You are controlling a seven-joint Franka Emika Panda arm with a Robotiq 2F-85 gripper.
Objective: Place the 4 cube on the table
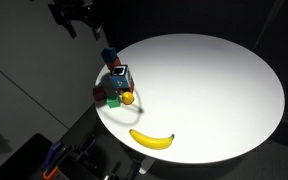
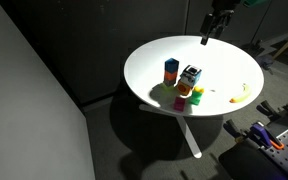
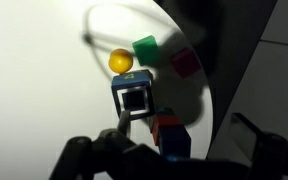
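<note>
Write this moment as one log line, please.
gripper: open, empty, raised clear of 4 cube | 4 cube: ungrasped, near green cube | banana: by table rim | next: likely descend, grasp

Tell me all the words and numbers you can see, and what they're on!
Black-edged cube: a light "4" on its blue face.
Banana: no writing shows.
Table: no writing shows.
So the "4" is all I can quote.
</note>
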